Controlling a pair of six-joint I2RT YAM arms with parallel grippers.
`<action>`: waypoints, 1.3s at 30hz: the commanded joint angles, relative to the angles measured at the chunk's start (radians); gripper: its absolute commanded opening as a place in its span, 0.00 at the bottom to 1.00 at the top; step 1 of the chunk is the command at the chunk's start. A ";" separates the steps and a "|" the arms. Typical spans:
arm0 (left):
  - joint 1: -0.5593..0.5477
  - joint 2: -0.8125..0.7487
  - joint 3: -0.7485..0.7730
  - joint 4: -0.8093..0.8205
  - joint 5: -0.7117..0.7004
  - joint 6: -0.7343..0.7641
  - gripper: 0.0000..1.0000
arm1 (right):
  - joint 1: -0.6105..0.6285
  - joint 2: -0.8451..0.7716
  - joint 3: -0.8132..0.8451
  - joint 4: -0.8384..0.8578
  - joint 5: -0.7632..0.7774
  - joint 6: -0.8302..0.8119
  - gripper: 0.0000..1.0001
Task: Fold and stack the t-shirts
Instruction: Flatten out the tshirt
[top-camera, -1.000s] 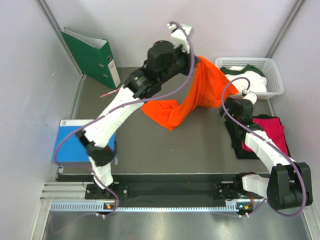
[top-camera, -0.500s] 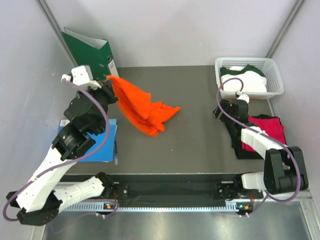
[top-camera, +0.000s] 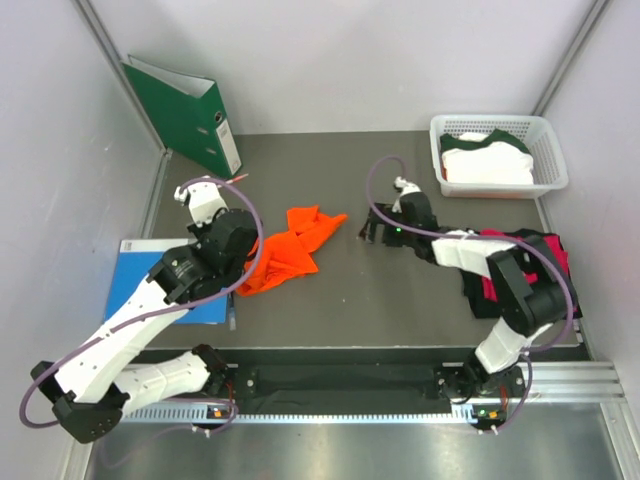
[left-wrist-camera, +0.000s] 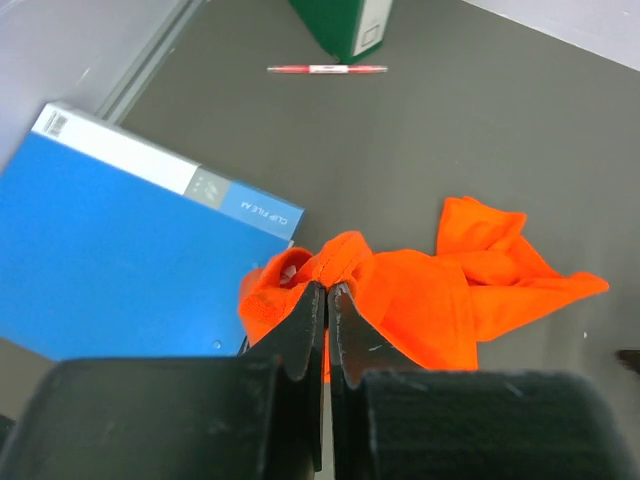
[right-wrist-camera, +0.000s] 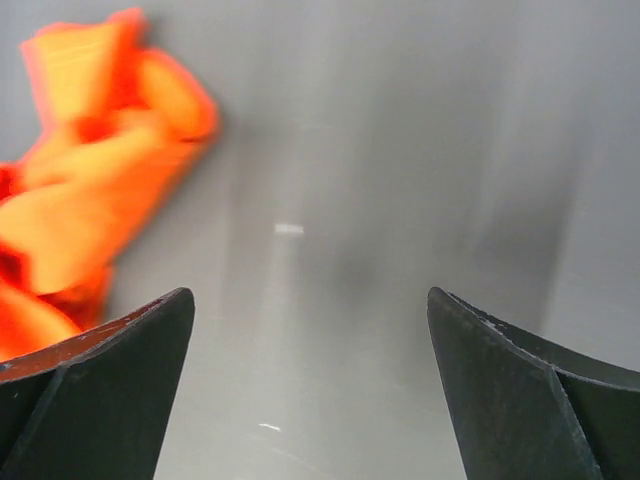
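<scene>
Orange t-shirt (top-camera: 290, 250) lies crumpled on the desk (top-camera: 400, 300), left of centre and just beside the blue folder (top-camera: 150, 290). Your left jaws are pinched tight on the shirt's edge nearest the folder. Your right jaws stand wide, hovering over bare desk near the shirt's far tip.

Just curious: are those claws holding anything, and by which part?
The left gripper pinches the bright orange cloth t-shirt by a bunched edge fold; the right gripper is open, empty.

Table (top-camera: 400, 300) centre lies bare; orange t-shirt (top-camera: 285, 250) and folder (top-camera: 128, 275) block left.
</scene>
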 joint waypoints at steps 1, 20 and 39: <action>-0.002 -0.028 -0.012 -0.085 -0.059 -0.111 0.02 | 0.086 0.094 0.101 0.087 -0.122 0.056 1.00; 0.003 0.008 -0.052 -0.033 -0.056 -0.085 0.00 | 0.289 0.252 0.168 0.307 -0.328 0.276 0.84; 0.015 -0.031 -0.069 -0.050 -0.091 -0.073 0.00 | 0.283 -0.016 0.129 0.189 -0.135 0.219 0.00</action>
